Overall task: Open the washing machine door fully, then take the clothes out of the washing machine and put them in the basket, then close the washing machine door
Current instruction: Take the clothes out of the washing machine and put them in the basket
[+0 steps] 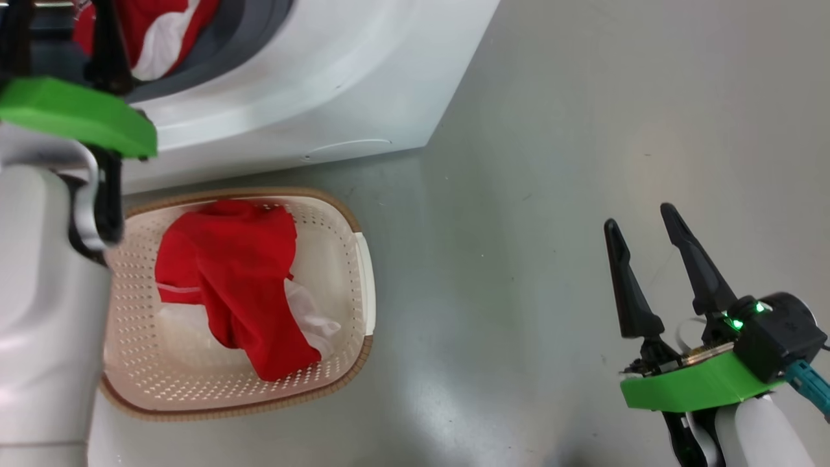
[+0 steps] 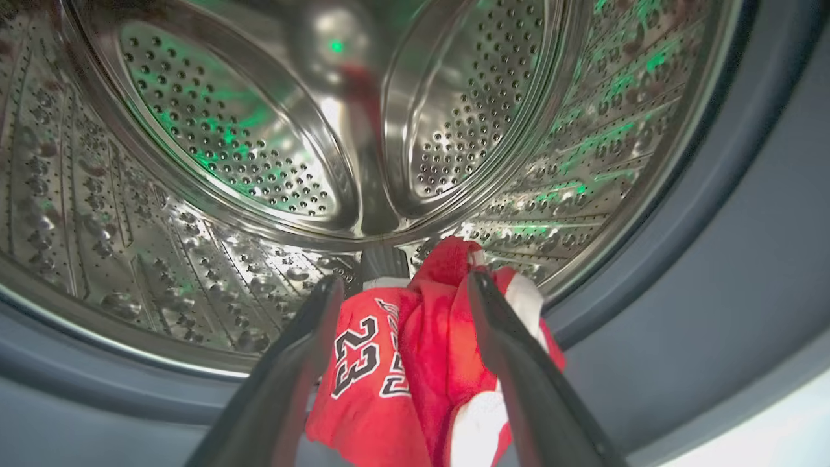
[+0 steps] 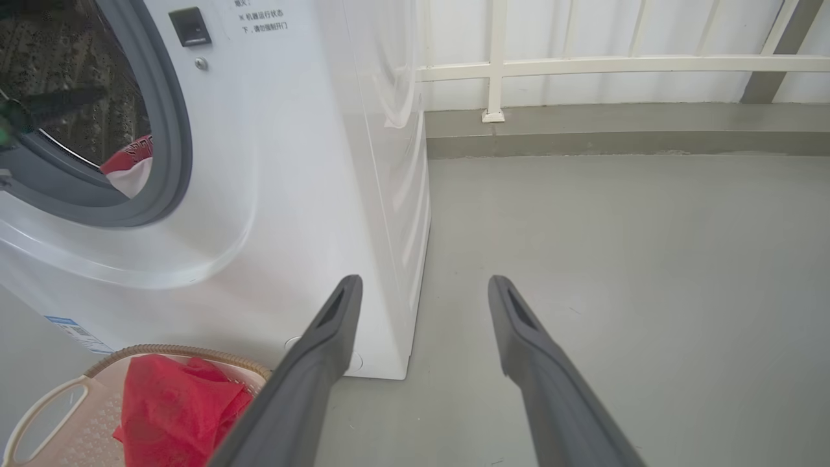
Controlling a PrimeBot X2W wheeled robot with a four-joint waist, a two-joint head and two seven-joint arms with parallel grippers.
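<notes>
The white washing machine (image 1: 337,71) stands with its mouth uncovered; its door is out of view. A red garment (image 2: 389,363) printed "23", with white trim, lies at the drum's front lip against the grey gasket (image 2: 681,337). My left gripper (image 2: 405,282) reaches into the mouth, open, its fingers on either side of a raised fold of that cloth. Another red garment (image 1: 240,285) lies in the cream basket (image 1: 363,259) on the floor in front of the machine. Well to the right of the basket, my right gripper (image 1: 639,224) hangs open over bare floor, holding nothing.
The basket (image 3: 45,415) sits close against the washer's front. The grey floor (image 1: 551,130) stretches right of the machine. A white railing and low kerb (image 3: 583,65) run along the far wall. My left forearm (image 1: 45,311) overhangs the basket's left side.
</notes>
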